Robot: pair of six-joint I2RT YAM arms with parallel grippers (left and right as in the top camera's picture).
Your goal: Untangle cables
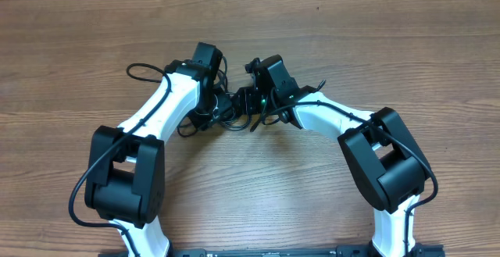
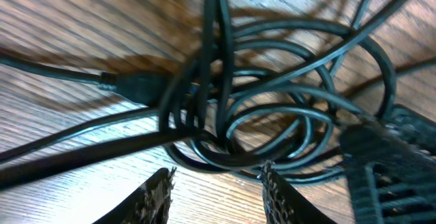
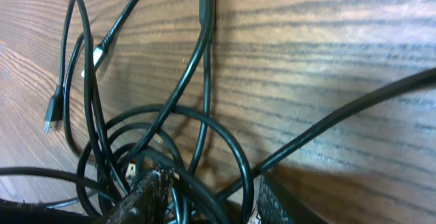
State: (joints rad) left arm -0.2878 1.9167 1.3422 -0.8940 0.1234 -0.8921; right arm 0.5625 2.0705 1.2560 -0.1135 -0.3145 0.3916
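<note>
The cables (image 1: 234, 115) lie as one knotted black bundle on the wooden table between my two wrists. In the left wrist view the cables (image 2: 272, 115) form several overlapping loops, and a plug (image 2: 133, 86) points right. My left gripper (image 2: 216, 176) is open just short of the bundle, with only bare wood between its fingers; its right fingertip (image 2: 268, 173) touches the lowest loop. In the right wrist view my right gripper (image 3: 211, 180) is open astride the cables (image 3: 170, 135), with several strands running loosely between its fingers (image 3: 146, 193). Small plug ends (image 3: 53, 112) lie at the left.
Both arms lean in over the middle of the table (image 1: 351, 46), so the left gripper (image 1: 221, 101) and the right gripper (image 1: 251, 108) sit close together. The right gripper's finger (image 2: 381, 163) shows at the right of the left wrist view. A thin cable loop (image 1: 144, 71) sticks out leftward.
</note>
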